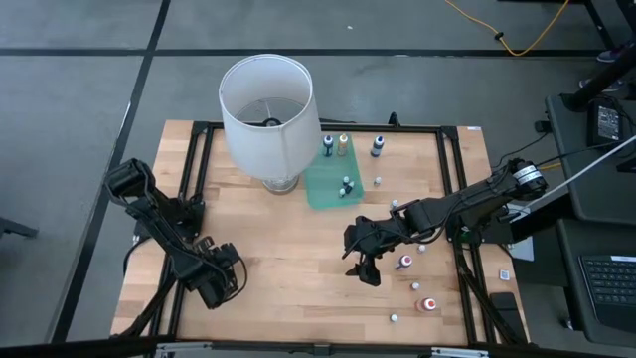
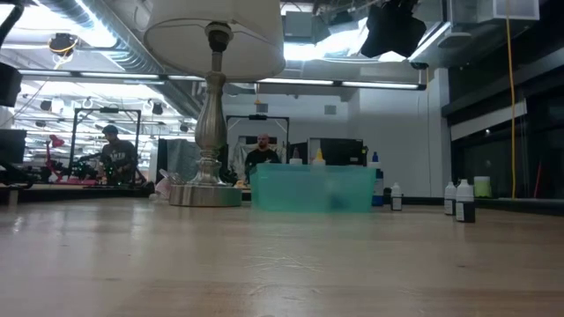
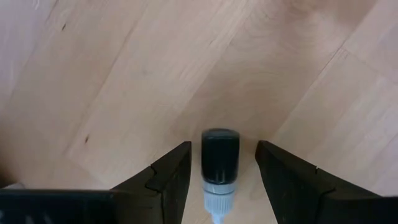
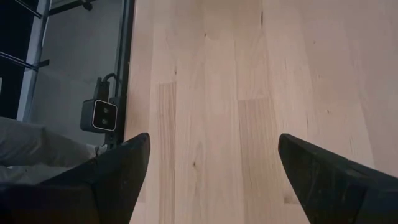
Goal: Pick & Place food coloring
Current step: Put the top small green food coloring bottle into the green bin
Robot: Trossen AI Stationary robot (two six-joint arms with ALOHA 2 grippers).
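Observation:
A dark food coloring bottle (image 3: 220, 163) lies on its side on the wood, with its white cap toward the wrist. It lies between the open fingers of my left gripper (image 3: 224, 145), and a gap shows on each side. That gripper is at the table's near left (image 1: 227, 273) and hides the bottle in the high view. My right gripper (image 1: 364, 270) is open and empty over bare wood (image 4: 214, 138), just left of a red bottle (image 1: 405, 262). More bottles stand by the green tray (image 1: 323, 189), and a few small ones are in it (image 1: 346, 187).
A big white lampshade lamp (image 1: 266, 119) stands at the far middle, next to the tray. Bottles stand at the far edge (image 1: 328, 146) (image 1: 378, 146). Several more are scattered at the near right (image 1: 429, 304). In the low view, people show in the room behind.

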